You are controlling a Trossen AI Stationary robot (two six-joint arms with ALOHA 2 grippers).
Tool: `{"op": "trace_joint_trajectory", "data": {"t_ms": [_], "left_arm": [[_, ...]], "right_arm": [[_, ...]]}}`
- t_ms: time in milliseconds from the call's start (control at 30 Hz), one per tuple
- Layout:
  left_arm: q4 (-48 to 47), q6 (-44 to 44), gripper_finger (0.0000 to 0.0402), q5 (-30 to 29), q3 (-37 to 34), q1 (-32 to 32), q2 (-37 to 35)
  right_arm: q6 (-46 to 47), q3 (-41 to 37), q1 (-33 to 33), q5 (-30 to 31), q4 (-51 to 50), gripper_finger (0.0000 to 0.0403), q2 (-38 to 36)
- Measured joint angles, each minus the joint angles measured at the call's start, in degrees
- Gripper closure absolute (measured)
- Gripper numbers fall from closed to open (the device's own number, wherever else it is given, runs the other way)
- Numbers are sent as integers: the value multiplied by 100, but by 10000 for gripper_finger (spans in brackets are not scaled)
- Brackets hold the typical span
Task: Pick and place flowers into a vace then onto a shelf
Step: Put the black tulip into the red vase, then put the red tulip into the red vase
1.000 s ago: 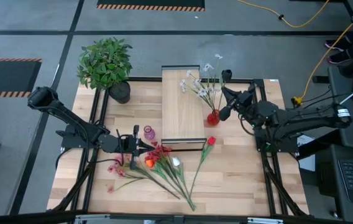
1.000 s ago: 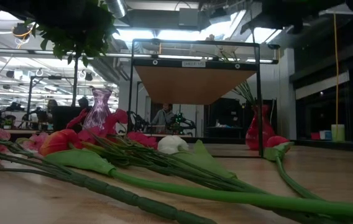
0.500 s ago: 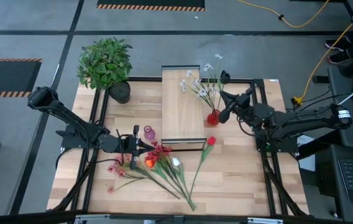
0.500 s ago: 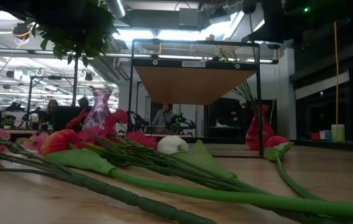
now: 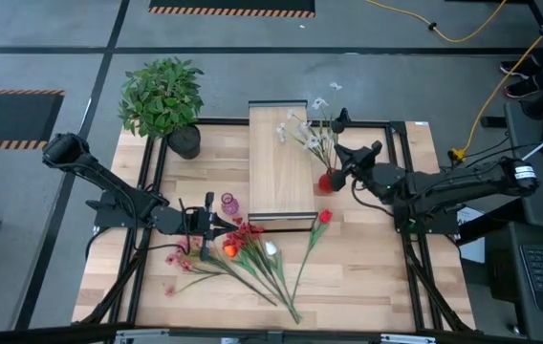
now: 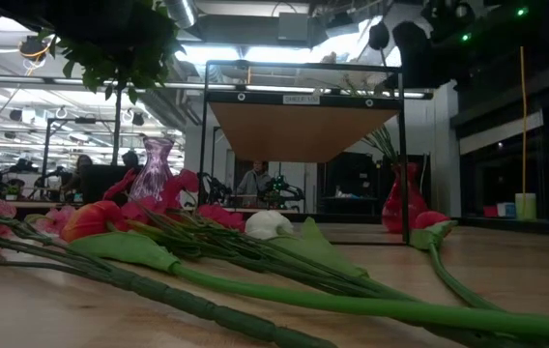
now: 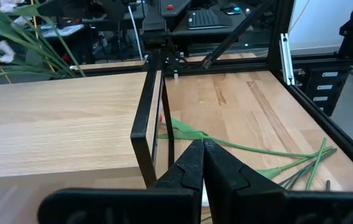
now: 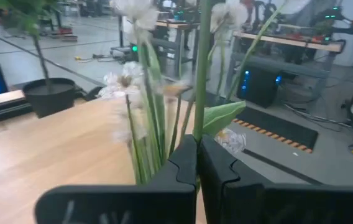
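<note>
The left hand [image 5: 216, 224], fingers pressed together on nothing, hovers beside the loose flowers [image 5: 252, 258] lying near the surface's [image 5: 367, 277] front edge, by a small purple vase [image 5: 229, 204]. Farther back, the right hand [image 5: 334, 175], pinched shut, is at the red vase [image 5: 327, 182] of white blossoms beside the shelf [image 5: 281, 162].
</note>
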Motion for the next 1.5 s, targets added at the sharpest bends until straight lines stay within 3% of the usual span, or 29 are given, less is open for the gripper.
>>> {"op": "trace_joint_trajectory", "data": {"t_ms": [433, 1033, 1500], "left_arm": [[0, 4, 398, 0, -2, 0, 0], [-4, 4, 398, 2, 0, -2, 2], [-7, 4, 398, 2, -1, -2, 1]], "right_arm": [[132, 0, 0, 12, 250, 399, 324], [25, 0, 191, -240, 168, 279, 264], [-474, 0, 703, -232, 171, 269, -532]]}}
